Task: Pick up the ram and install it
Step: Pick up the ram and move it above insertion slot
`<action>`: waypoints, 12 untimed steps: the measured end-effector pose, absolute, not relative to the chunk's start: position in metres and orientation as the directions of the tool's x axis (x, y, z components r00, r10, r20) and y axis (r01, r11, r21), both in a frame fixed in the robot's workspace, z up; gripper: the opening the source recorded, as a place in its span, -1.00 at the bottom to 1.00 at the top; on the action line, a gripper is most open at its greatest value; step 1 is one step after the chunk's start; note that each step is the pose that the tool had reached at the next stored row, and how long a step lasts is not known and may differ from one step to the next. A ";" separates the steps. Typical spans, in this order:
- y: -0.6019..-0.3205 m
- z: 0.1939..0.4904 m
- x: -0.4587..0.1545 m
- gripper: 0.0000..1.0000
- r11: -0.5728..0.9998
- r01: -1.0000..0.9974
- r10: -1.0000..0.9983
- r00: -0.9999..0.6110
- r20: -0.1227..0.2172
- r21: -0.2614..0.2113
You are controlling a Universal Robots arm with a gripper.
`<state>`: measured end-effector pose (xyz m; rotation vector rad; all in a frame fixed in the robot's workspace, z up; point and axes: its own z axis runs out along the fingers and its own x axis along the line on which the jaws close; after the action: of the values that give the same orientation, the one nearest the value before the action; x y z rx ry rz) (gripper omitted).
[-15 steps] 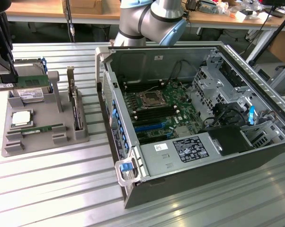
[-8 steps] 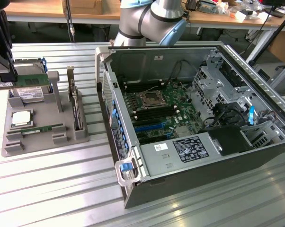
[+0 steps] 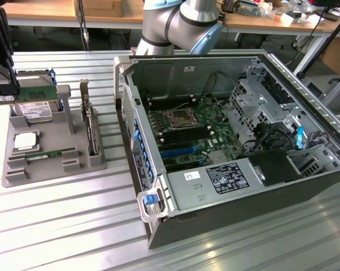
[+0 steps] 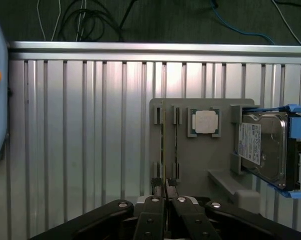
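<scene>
Ram (image 3: pixel 34 94) is gripped by the gripper (image 3: pixel 6 87), jaws clenched on the thin board. The stick is held level, long side horizontal, lifted clear of the grey tray (image 3: pixel 29 172) & hung above the tray's rear edge, over the hard drive (image 3: pixel 35 111). White label is seen on the ram's face near the gripper.

In wrist view the gripper (image 4: pixel 164 192) is seen w/ fingertips (image 4: pixel 157 189) pinched nearly together. The ram (image 4: pixel 163 150) is shown edge-on as a thin line between them, w/ the tray (image 4: pixel 200 155) below. Also seen there: CPU (image 4: pixel 206 121) lying flat & the hard drive (image 4: pixel 263 145) in blue rails at the tray's edge.

2nd stick (image 3: pixel 46 153) is seated on edge in the slot along the tray's front edge. CPU (image 3: pixel 24 141) is laid flat betw. that slot & the hard drive. An upright card w/ metal bracket (image 3: pixel 88 121) is stood at the tray's edge nearest the PC case (image 3: pixel 226 186).

Tray & case are both set on the ribbed metal table (image 3: pixel 74 226): tray toward the exterior view's left, case toward its right. The case is open, motherboard (image 3: pixel 187 130) exposed. Ram is held well apart from the case, none of it touching the motherboard
</scene>
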<state>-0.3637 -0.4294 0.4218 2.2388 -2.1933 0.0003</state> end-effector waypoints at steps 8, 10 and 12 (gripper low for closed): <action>-0.429 0.422 -0.347 -0.76 -0.021 -1.000 -1.000 0.021 0.005 0.005; -0.429 0.422 -0.345 -0.76 -0.021 -1.000 -1.000 0.021 0.005 0.005; -0.429 0.422 -0.341 -0.76 -0.020 -1.000 -1.000 0.020 0.005 0.005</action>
<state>-0.3407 -0.4294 0.4219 2.2387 -2.1933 0.0003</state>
